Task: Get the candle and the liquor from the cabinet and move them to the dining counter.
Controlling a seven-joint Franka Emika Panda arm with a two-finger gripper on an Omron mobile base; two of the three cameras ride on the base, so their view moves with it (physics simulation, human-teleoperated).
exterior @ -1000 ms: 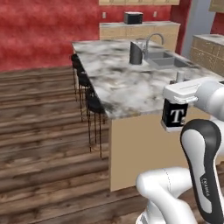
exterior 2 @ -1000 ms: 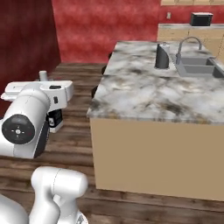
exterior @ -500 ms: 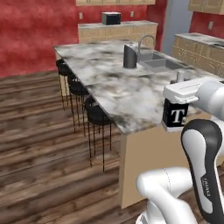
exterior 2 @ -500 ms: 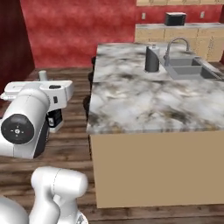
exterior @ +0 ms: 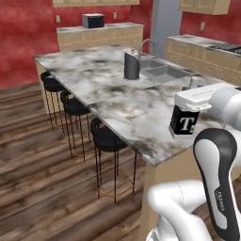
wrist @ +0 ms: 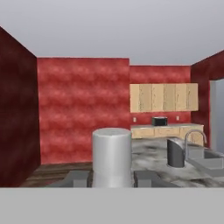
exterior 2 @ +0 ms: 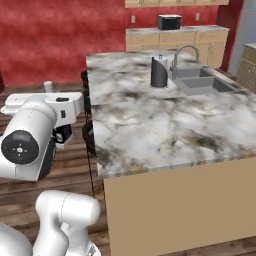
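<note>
Carrying the liquor (exterior: pixel 187 124) clamped upright in the fingers (wrist: pixel 112 177), short of the bench (exterior: pixel 120 101) ahead — next it needs reaching over the marble and lowering before release.

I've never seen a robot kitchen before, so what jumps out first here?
The squat black bottle with a white T, held in the white arm's gripper at the near edge of the grey-white marble island. Behind stand deep red walls and, by the inset sink, a dark cylinder canister.
</note>
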